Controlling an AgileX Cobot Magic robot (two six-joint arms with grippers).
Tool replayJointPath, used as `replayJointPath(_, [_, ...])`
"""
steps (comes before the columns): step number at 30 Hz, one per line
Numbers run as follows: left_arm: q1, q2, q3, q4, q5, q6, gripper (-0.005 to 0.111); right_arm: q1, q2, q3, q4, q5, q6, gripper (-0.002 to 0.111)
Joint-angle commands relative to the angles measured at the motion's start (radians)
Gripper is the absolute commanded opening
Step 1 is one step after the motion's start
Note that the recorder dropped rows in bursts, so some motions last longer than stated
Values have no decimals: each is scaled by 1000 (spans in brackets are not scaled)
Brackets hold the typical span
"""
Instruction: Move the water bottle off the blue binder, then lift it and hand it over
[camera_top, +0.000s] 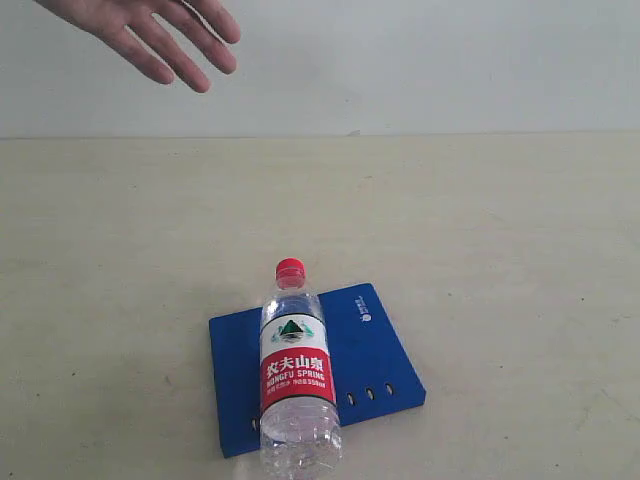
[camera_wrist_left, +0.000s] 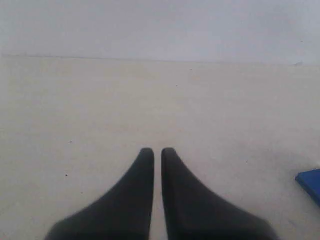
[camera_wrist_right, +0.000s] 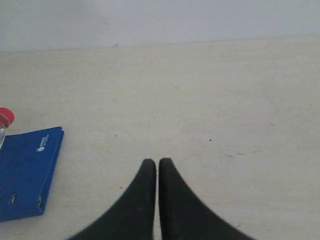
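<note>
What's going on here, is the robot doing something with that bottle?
Nothing is being handled yet. A water bottle lies across a blue binder on the table. The left gripper and right gripper are both shut and empty, over bare table off to either side of the binder. A person's open hand is held out at the far side of the table, apart from the bottle.

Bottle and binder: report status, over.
Left gripper shut, empty; right gripper shut, empty. Bottle lying flat on binder, untouched. Open hand at far left; nothing seen in the way.
</note>
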Motion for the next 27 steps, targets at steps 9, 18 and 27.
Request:
replayJointPath(9, [-4, -4, -1, -3, -13, -5, 5, 1, -4, -1, 290, -171, 149, 0])
replayJointPath(18, [-4, -4, -1, -3, -13, -5, 5, 1, -4, -1, 708, -118, 343, 0])
replayJointPath(27, [-4, -4, -1, -3, -13, -5, 5, 1, -4, -1, 733, -99, 420, 0])
